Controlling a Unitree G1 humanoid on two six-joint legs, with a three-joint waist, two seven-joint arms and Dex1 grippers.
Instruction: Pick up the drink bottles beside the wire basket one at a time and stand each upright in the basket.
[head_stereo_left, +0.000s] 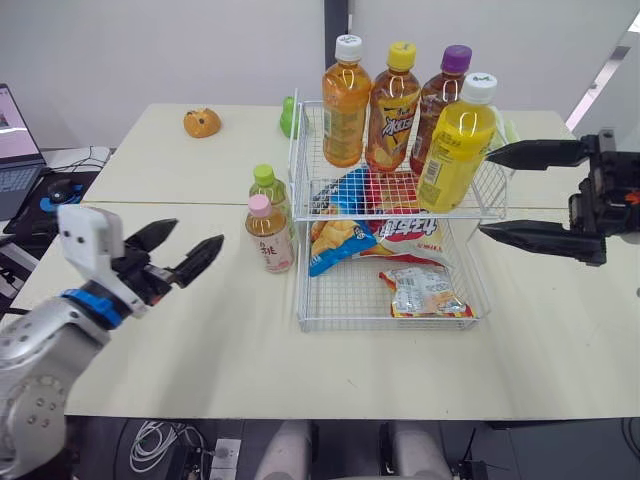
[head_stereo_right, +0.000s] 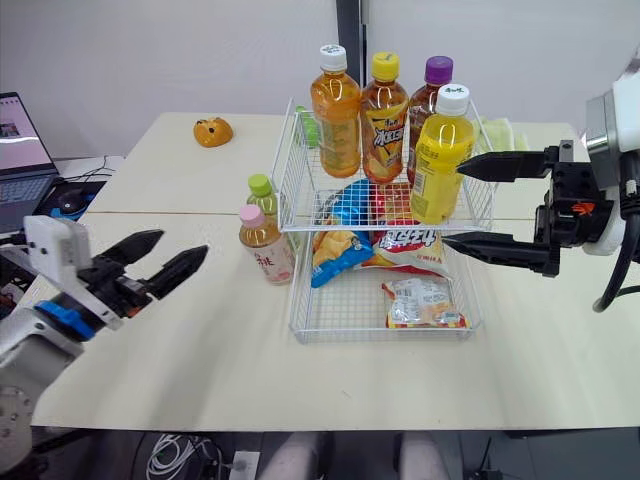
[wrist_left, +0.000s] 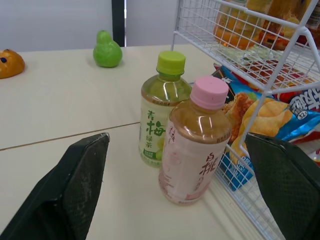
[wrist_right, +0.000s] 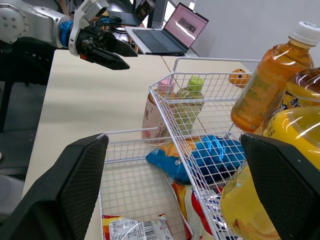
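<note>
Two small drink bottles are standing upright on the cream table (head_stereo_left: 200, 340), just beside the left side of the wire basket (head_stereo_left: 345, 298) and outside it. The pink-capped bottle (head_stereo_left: 270, 238) is sitting nearer and the green-capped bottle (head_stereo_left: 268, 190) right behind it; the two are close enough that they may be touching, though I cannot tell for sure.

The left gripper (head_stereo_left: 198, 234) is hovering low over the near-left part of the table, well apart from both bottles and pointing toward them. Its two black fingers (wrist_left: 75, 185) are spread wide and holding nothing. In the left wrist view the pink-capped bottle is sitting between them, farther off.

The right gripper (head_stereo_left: 484, 192) is hanging at the right side of the basket with its fingers wide apart and empty, one farther back and the other nearer the front. Their tips are lying just beside the wire.

Four taller bottles are standing upright on the basket's upper shelf: an orange bottle with a white cap (head_stereo_left: 346, 105), an amber bottle with a yellow cap (head_stereo_left: 392, 115), a dark bottle with a purple cap (head_stereo_left: 445, 80) and, nearest the right gripper, a yellow bottle (head_stereo_left: 455, 150). Snack bags are lying in the lower shelf — a blue bag (head_stereo_left: 335, 245), a red bag (head_stereo_left: 410, 232) and a small packet (head_stereo_left: 425, 290).

On the far side of the table an orange toy (head_stereo_left: 202, 123) and a green pear toy (wrist_left: 107, 50) are resting. A laptop (head_stereo_left: 15, 140) is standing open beyond the left edge.
</note>
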